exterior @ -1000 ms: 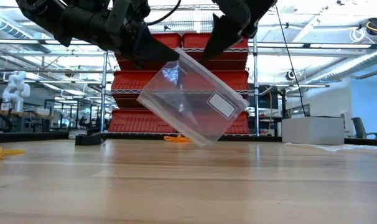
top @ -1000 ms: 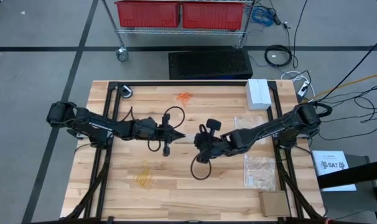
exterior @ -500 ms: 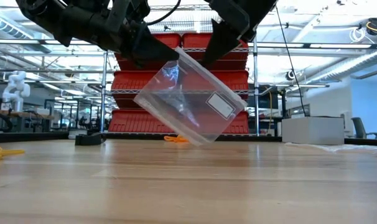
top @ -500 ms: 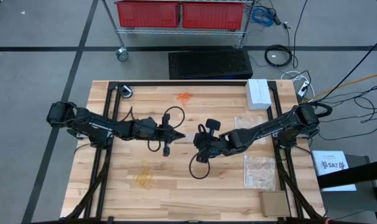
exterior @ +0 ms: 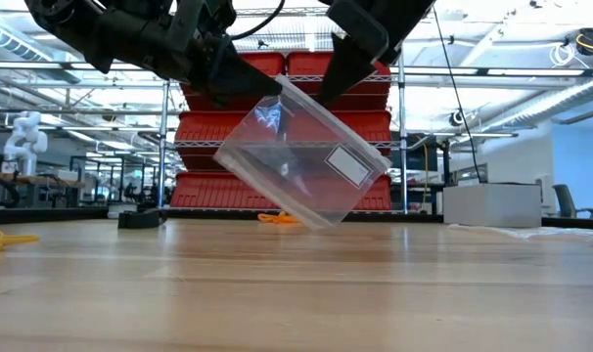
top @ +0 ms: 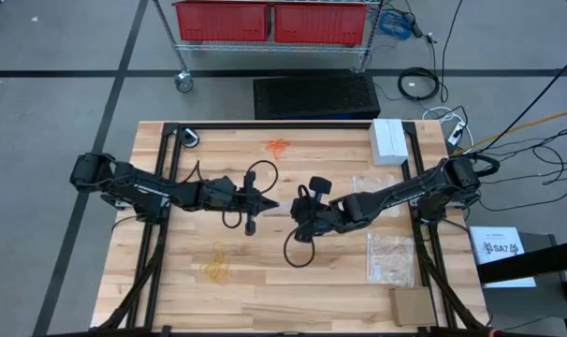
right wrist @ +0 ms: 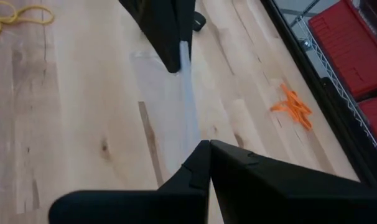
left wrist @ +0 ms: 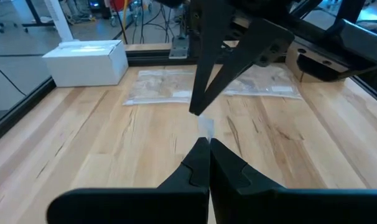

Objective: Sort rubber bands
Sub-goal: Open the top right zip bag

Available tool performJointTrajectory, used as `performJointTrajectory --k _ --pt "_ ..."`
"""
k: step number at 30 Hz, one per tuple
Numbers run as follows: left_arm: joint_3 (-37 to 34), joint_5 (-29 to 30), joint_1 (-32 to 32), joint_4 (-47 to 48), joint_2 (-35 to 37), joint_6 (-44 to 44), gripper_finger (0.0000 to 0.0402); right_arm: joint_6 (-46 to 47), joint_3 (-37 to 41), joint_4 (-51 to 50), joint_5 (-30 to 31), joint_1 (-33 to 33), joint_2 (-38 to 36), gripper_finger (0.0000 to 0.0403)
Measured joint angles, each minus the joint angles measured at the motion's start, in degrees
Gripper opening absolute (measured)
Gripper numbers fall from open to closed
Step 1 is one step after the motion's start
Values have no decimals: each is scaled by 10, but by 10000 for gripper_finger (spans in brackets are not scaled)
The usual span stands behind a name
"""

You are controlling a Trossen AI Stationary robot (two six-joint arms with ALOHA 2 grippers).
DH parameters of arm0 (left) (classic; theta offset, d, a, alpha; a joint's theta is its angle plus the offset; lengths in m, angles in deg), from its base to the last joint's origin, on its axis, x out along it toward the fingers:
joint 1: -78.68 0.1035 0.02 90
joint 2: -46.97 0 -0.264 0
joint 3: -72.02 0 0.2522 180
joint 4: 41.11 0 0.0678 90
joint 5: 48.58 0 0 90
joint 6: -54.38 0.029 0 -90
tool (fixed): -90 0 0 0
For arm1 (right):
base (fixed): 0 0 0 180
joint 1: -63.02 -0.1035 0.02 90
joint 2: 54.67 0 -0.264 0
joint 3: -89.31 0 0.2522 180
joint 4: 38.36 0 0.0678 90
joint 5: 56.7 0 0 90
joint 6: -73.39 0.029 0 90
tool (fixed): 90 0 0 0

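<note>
A clear plastic bag [exterior: 301, 156] with a white label hangs tilted above the table's middle, and both grippers are shut on it. My left gripper [top: 276, 204] comes from the table's left. My right gripper [top: 298, 208] comes from the right, and their tips almost meet. Orange rubber bands [top: 278, 146] lie on the wood near the far edge. Pale yellow rubber bands [top: 216, 267] lie at the near left. I see no black rubber bands. My left gripper pinches the bag's uppermost corner [exterior: 275, 86] between its two fingers, coming nearly level from the table's left. The bag hangs below, clear of the table. My right gripper pinches the bag's upper edge [right wrist: 190, 118] a little way from that corner, slanting down from the right. The film is stretched between the two grippers.
A white box [top: 388, 140] stands at the far right. Two more clear bags [top: 375, 187] [top: 390, 257] lie flat along the right side, with a cardboard box [top: 413, 304] at the near right corner. Black cable loops [top: 300, 253] hang from both arms.
</note>
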Motion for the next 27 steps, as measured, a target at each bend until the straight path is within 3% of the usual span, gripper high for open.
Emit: performJointTrajectory --k 9,27 --pt "0 0 0 -1 0 0 0 9 0 2 -19 0 0 0" --pt "0 1 1 -1 0 0 0 18 0 -2 3 -17 -2 0"
